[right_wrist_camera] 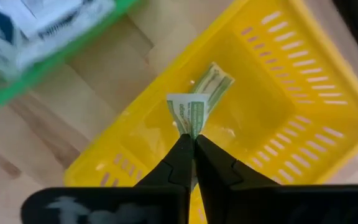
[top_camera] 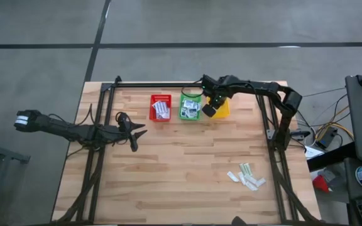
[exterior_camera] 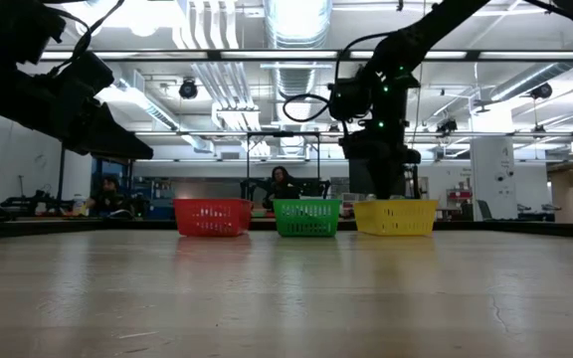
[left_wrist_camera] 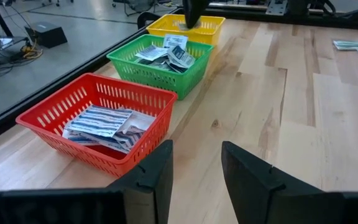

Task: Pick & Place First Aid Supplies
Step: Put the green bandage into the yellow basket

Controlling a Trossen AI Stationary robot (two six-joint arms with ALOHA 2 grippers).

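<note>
Three baskets stand in a row at the table's far edge: red (top_camera: 160, 107) with striped white packets, green (top_camera: 190, 106) with small white-blue packets, yellow (top_camera: 221, 108). My right gripper (right_wrist_camera: 192, 144) hangs over the yellow basket (right_wrist_camera: 253, 106), shut on a pale green strip (right_wrist_camera: 190, 115). A second strip (right_wrist_camera: 212, 81) lies on the basket's floor. Several loose packets (top_camera: 248, 176) lie on the table's near right. My left gripper (left_wrist_camera: 194, 165) is open and empty, on the table's left, facing the baskets. My right gripper pinches the pale green strip by its near end (right_wrist_camera: 190, 129) between its two fingertips, from above, pointing down into the yellow basket. The strip stands out beyond the fingertips, clear of the basket floor.
The dark frame rails (top_camera: 156, 85) run along the table's far edge and sides. Bare wood lies between the baskets and the loose packets. People sit in the room beyond the table (exterior_camera: 282, 184).
</note>
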